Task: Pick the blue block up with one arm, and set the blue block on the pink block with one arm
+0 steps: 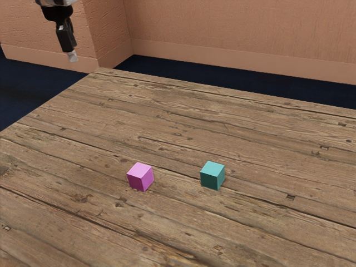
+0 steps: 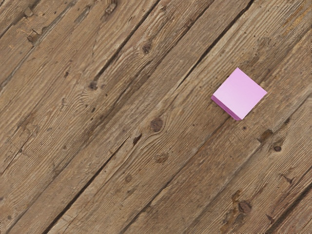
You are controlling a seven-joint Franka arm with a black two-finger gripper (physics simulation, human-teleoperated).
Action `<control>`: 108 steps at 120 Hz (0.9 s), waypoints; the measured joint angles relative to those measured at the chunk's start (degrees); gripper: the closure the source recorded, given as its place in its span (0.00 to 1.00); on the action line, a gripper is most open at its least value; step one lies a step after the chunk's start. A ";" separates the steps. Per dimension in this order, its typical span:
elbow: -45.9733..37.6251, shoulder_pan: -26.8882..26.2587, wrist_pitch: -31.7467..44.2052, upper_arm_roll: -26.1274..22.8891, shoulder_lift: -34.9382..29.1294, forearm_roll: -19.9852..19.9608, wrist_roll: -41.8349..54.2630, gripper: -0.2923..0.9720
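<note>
The blue block (image 1: 212, 175), teal in colour, sits on the wooden table (image 1: 233, 122) to the exterior view's right of centre. A small gap to its left is the pink block (image 1: 140, 176), standing apart from it. My gripper (image 1: 71, 55) hangs high above the table's far left corner, far from both blocks and holding nothing. It is seen side-on. In the wrist view the pink block (image 2: 239, 93) lies on the planks well below my hand and off to one side.
The table's far edge (image 1: 222, 83) drops to a dark blue floor (image 1: 33, 89), with a salmon wall (image 1: 233, 33) behind it. Bare planks (image 2: 122, 126) surround both blocks.
</note>
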 joint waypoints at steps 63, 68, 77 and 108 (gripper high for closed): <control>17.83 -0.61 -7.90 -12.51 -3.81 5.94 -0.97 0.23; 17.83 -1.11 -8.37 -15.51 -4.62 7.85 -1.33 0.23; 17.72 -1.00 -8.95 -18.22 -4.87 9.90 -1.87 0.23; 8.05 -0.32 -9.55 -21.12 -6.71 10.78 -2.99 0.23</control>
